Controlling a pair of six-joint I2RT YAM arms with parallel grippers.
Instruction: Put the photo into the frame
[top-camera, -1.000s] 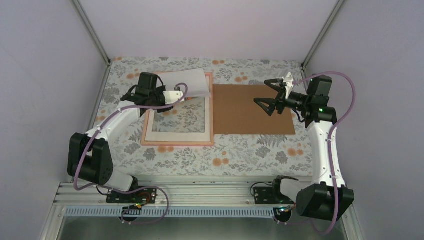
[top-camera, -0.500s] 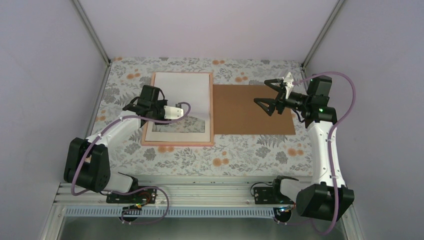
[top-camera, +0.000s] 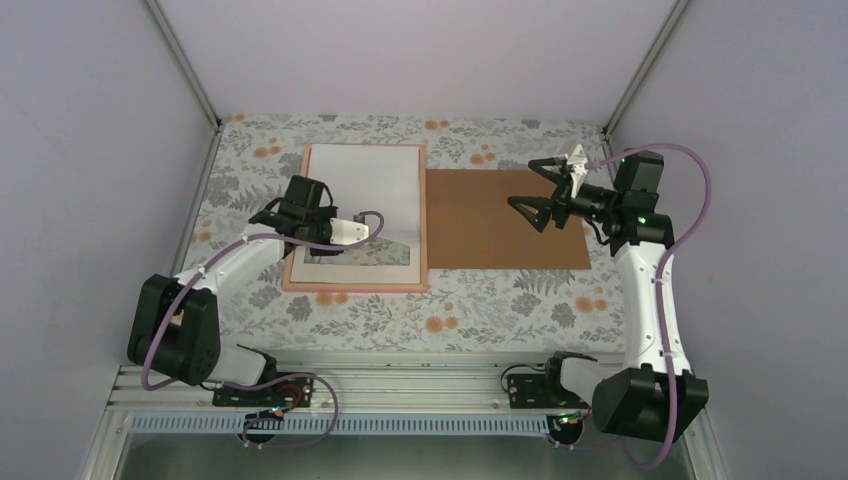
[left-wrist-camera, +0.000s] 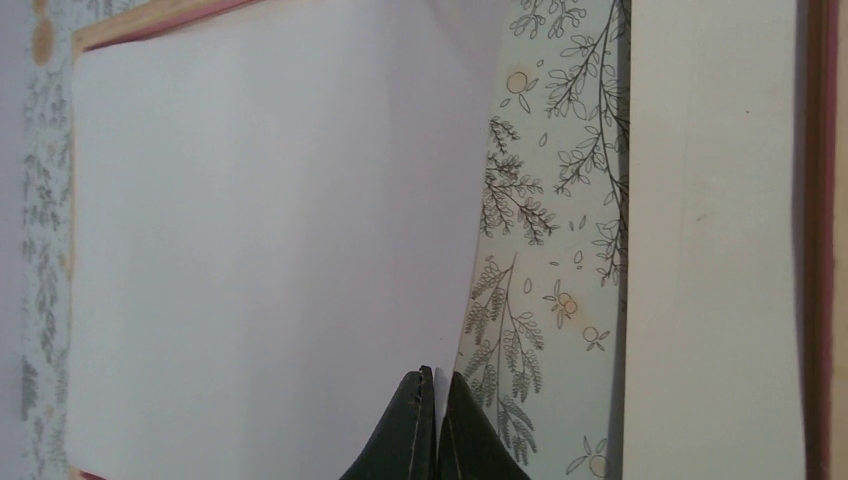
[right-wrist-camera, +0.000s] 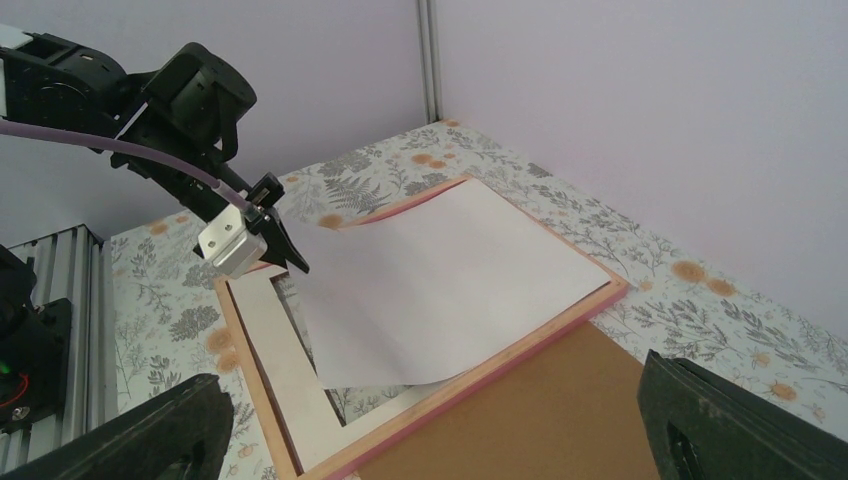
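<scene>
The left gripper pinches the near edge of the photo, white back up, draped over the far half of the frame. Next: lower that edge flat inside it, then let go. The right gripper hangs spread, empty

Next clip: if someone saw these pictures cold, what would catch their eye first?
First the big white sheet: the photo, lying back side up over the far part of the pink frame left of centre, with the left hand shut on its near edge. Next, the right hand hanging wide open above the brown board just right of the frame, holding nothing.
</scene>
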